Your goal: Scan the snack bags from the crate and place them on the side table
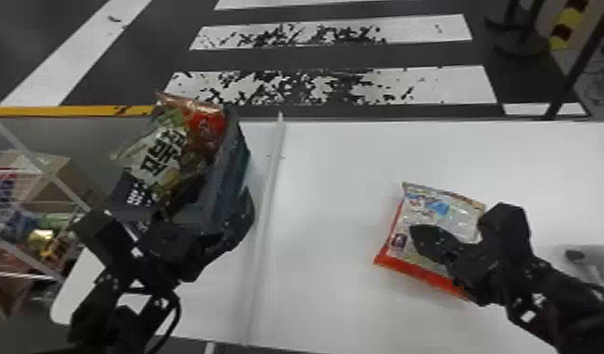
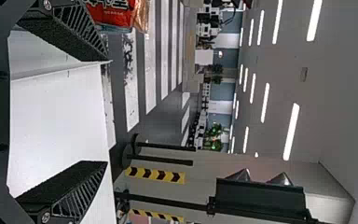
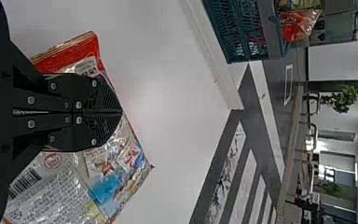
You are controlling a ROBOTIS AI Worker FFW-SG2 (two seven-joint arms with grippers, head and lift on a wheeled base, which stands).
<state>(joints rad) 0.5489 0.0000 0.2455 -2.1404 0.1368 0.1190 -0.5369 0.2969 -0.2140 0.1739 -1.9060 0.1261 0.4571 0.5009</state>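
The crate stands at the left with several snack bags in it, among them a white-green bag and a red one. My left gripper is close by the crate's near side; in its wrist view, the left gripper has its fingers wide apart, nothing between them. On the white table to the right is a red-edged snack bag. Over it is my right gripper. The right wrist view has the right gripper with fingers together above the snack bag, barcode side up.
A raised pale strip runs across the white table between crate and bag. Left of the crate, a clear-walled bin holds packages and a cardboard box. A grey object is at the right edge.
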